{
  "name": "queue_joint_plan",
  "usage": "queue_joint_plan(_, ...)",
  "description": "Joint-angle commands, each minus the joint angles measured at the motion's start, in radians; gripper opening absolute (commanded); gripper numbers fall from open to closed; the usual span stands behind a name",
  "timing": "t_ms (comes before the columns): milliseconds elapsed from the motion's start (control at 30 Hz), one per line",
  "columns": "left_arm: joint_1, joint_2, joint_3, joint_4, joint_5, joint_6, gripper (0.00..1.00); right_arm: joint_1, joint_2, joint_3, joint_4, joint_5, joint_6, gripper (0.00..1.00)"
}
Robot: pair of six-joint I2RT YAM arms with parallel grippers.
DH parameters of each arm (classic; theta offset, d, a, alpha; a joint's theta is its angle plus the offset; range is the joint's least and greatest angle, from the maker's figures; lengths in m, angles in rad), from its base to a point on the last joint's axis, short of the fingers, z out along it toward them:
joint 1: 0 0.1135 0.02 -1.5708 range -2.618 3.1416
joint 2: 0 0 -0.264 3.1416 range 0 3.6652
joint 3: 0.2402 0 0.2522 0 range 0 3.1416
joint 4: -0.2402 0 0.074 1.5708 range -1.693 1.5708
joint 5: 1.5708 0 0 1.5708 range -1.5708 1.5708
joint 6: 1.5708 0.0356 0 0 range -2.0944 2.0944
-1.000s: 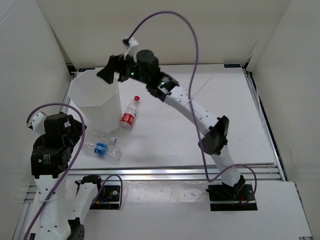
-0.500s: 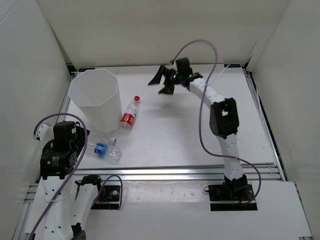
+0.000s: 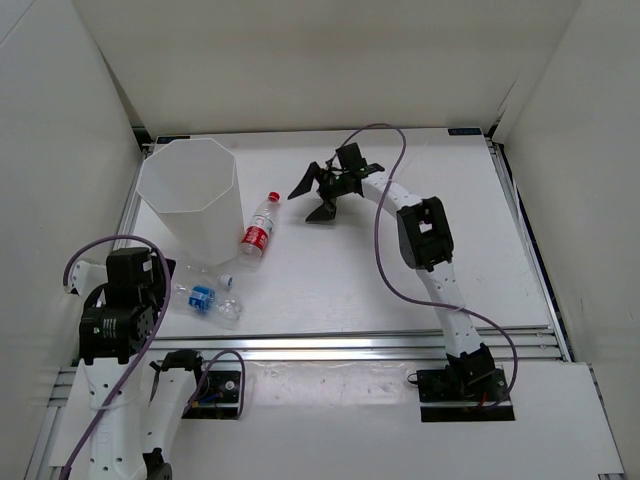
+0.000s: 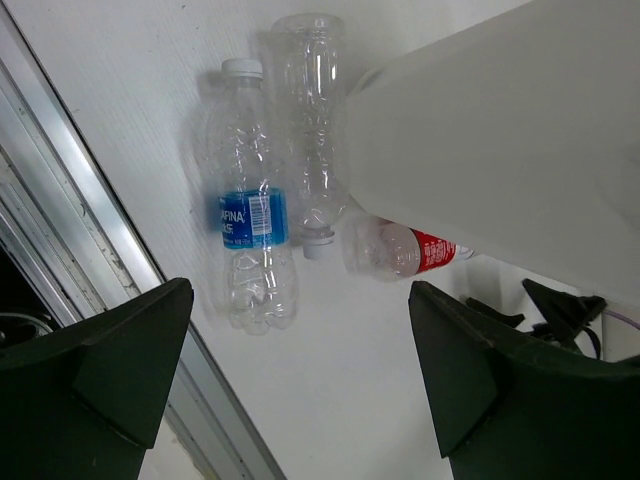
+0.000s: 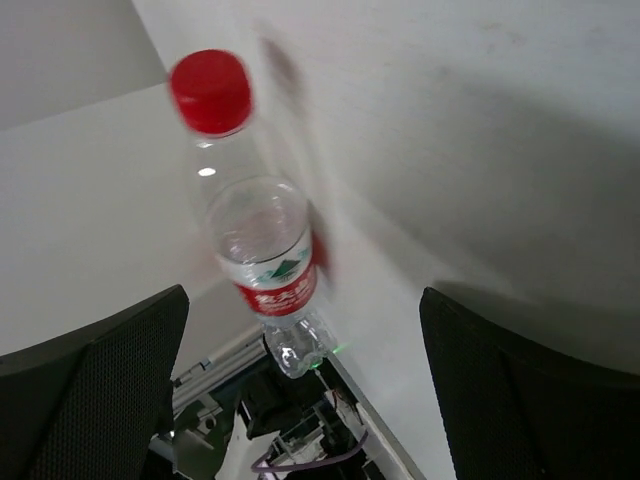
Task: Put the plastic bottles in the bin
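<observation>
Starting at your right fingers [image 5: 100, 390]: they are spread wide and hold nothing, hanging over the table's middle toward the far edge. Between them and the bin [image 3: 200, 215], which stands in the far left corner, the red bottle [image 3: 259, 227] lies on its side, close against the bin wall; I cannot tell whether it touches. Your left fingers [image 4: 90, 370] are spread and empty too, above the near left corner, where the blue bottle [image 4: 252, 215] and the plain bottle [image 4: 312, 120] lie side by side at the bin's foot. I judge all three empty: light, thin-walled, slick, and apt to roll or squirt out of a hard pinch. Take each across its middle, square to its length, and close gently.
</observation>
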Motion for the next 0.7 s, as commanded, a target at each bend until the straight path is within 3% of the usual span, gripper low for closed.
queue_joint_plan(0,-0.002,-0.007,0.014,-0.061,0.012,-0.033,1.0,0.045,0.067,0.046,-0.033,-0.005,0.003,1.0)
queue_joint_plan(233,-0.002,0.025,0.059,-0.072,0.021,0.026,1.0,0.112,0.202,0.186,0.001,-0.014,0.035,1.0)
queue_joint_plan(500,-0.002,0.077,0.08,-0.081,0.031,0.12,1.0,0.142,0.234,0.195,0.09,0.006,0.125,1.0)
queue_joint_plan(567,-0.002,0.086,0.08,-0.081,0.031,0.131,1.0,0.142,0.234,0.195,0.102,0.015,0.148,0.93)
queue_joint_plan(600,-0.002,0.086,0.08,-0.081,0.031,0.131,1.0,0.142,0.225,0.186,0.102,0.015,0.148,0.79)
queue_joint_plan(667,-0.002,0.086,0.08,-0.081,0.02,0.14,1.0,0.142,0.225,0.186,0.102,0.015,0.148,0.62)
